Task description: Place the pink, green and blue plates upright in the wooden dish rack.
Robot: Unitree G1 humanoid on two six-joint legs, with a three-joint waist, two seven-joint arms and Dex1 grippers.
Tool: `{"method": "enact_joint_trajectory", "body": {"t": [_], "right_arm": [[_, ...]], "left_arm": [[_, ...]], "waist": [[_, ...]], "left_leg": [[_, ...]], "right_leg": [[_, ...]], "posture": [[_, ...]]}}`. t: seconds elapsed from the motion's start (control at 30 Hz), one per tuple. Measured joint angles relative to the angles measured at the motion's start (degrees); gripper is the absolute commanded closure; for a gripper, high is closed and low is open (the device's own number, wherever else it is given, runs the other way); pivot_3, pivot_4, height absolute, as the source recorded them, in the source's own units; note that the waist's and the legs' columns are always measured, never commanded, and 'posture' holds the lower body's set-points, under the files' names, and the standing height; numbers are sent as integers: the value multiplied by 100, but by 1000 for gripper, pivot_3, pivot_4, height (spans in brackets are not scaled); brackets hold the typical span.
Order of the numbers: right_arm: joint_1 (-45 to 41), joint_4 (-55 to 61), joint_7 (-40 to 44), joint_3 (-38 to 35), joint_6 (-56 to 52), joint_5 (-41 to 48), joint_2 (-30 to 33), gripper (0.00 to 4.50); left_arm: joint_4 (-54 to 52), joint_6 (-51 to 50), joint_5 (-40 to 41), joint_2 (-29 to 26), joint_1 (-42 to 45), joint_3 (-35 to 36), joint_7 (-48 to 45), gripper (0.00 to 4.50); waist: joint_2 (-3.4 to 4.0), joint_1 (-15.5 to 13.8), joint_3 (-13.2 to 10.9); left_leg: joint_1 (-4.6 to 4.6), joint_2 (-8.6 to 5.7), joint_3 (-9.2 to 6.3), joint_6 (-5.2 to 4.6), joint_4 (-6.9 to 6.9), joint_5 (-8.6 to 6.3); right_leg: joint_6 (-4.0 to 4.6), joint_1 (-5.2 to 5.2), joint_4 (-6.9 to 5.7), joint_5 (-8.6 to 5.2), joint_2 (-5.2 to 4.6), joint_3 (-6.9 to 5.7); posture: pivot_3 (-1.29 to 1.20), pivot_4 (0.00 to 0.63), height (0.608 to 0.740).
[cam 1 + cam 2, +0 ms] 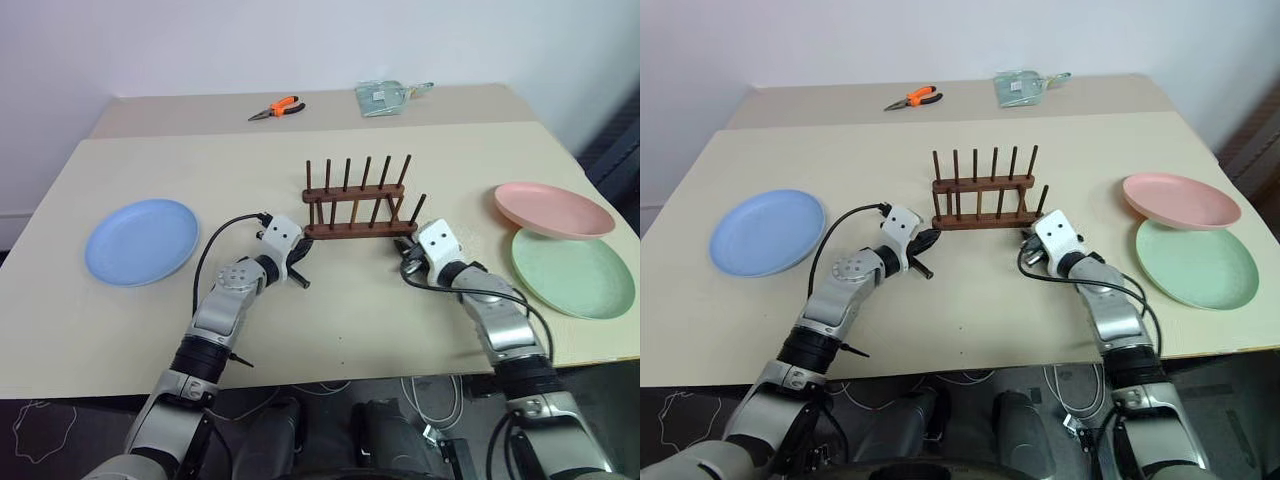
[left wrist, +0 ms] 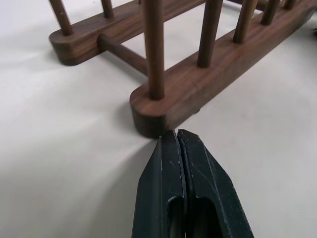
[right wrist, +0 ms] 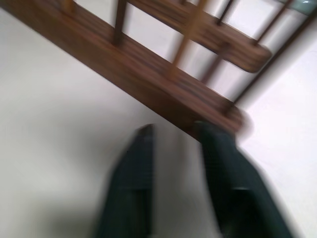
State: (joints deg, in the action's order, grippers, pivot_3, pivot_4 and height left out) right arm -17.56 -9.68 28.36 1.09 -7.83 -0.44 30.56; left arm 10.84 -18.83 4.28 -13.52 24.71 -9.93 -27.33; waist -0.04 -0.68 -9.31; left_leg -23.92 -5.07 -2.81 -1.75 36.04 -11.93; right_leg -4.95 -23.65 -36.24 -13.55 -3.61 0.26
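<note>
- Fingers of the left gripper (image 2: 173, 136) are pressed together with nothing between them, their tips right at the rounded left end of the wooden dish rack (image 1: 355, 205)'s near rail; whether they touch the wood cannot be told.
- Fingers of the right gripper (image 3: 173, 131) stand apart with bare table showing between them, their tips close up against the near rail by the rack's right end; nothing is held.
- The two grippers flank the rack's near rail, one at each end, both low over the table (image 1: 330, 300).
- The rack itself stands empty in the middle of the table, its two rows of thin pegs upright and its two rails lying crosswise to the robot.
- Well to the left of the rack, the blue plate (image 1: 141, 241) lies flat on the table.
- Well to the right of the rack, the pink plate (image 1: 553, 209) lies with its near edge overlapping the far rim of the green plate (image 1: 572, 272), which lies flat and nearer the robot.
- Beyond the rack, on a second table (image 1: 200, 115) butted against the first, orange-handled pliers (image 1: 276, 108) lie to the left and a clear teal dustpan (image 1: 385, 96) to the right.
</note>
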Motion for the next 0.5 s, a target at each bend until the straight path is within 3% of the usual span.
{"method": "enact_joint_trajectory", "body": {"t": [0.1, 0.27, 0.5], "right_arm": [[115, 171, 152, -301, 112, -93, 743, 129], [-76, 39, 175, -651, 356, -458, 1778, 129], [-208, -983, 10, -158, 829, -1632, 2684, 129]], "left_arm": [[-469, -209, 55, -117, -272, 20, -135, 4500], [-1230, -427, 319, -201, -698, -188, -690, 4500], [-1721, -558, 572, -232, -693, -289, -1131, 4500]], "waist": [[2, 11, -1], [3, -1, -7], [3, -7, -7]], "left_leg": [[-1, 1, 0, 1, -1, -1], [-9, 3, 0, 0, 3, 0], [-18, 2, 1, -5, 7, 0]], "right_leg": [[2, -1, 1, -1, 0, 0], [22, -2, 6, -13, 0, -2], [24, -2, 17, -14, -4, -7]], "posture": [[0, 150, 726], [0, 150, 726], [0, 150, 726]]}}
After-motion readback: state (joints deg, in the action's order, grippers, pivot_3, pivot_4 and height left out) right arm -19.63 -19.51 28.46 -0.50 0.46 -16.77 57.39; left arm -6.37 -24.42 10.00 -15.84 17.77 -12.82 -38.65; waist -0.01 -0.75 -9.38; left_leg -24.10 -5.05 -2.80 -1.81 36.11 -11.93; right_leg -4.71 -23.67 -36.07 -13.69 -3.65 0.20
